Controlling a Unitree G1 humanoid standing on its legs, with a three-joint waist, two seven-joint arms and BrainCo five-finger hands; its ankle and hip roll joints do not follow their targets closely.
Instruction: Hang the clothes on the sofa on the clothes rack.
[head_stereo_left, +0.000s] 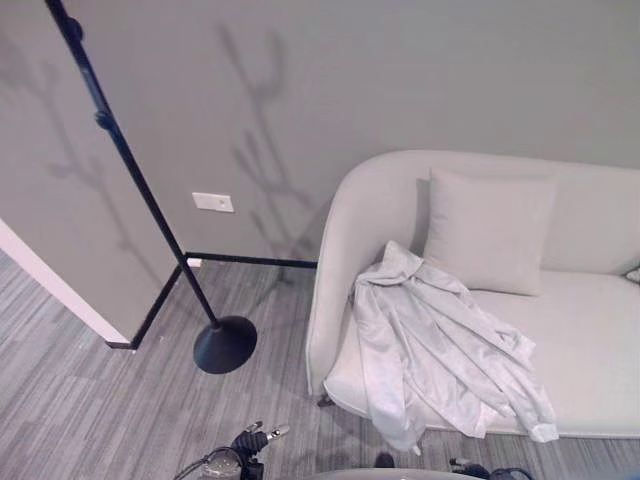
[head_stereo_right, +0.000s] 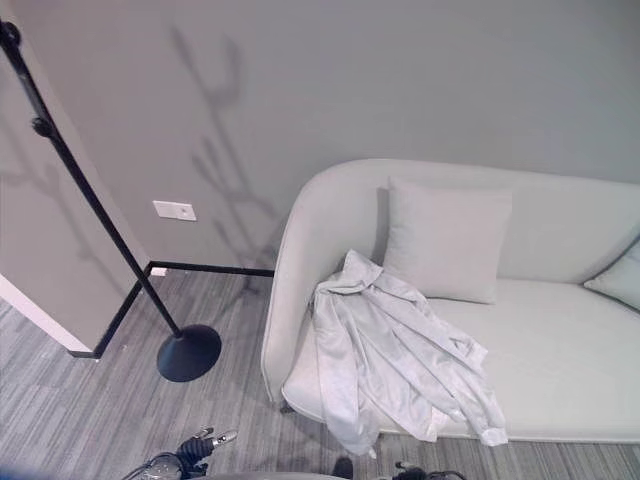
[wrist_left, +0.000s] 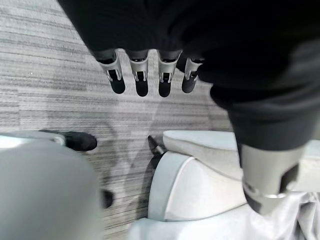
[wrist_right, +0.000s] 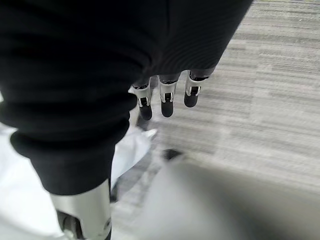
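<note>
Garment (head_stereo_left: 430, 345) lies draped over the sofa (head_stereo_left: 590, 340) front edge, rack (head_stereo_left: 150, 200) beside the sofa; left hand (wrist_left: 145, 75) and right hand (wrist_right: 165, 97) open, empty: grasp it near the collar.

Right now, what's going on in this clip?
Nothing has been picked up yet. A pale grey garment lies crumpled on the light sofa, draped over its front edge beside a cushion. The black clothes rack stands on the floor to the sofa's left, against the wall. The left hand and right hand hang open above the floor, holding nothing.
</note>
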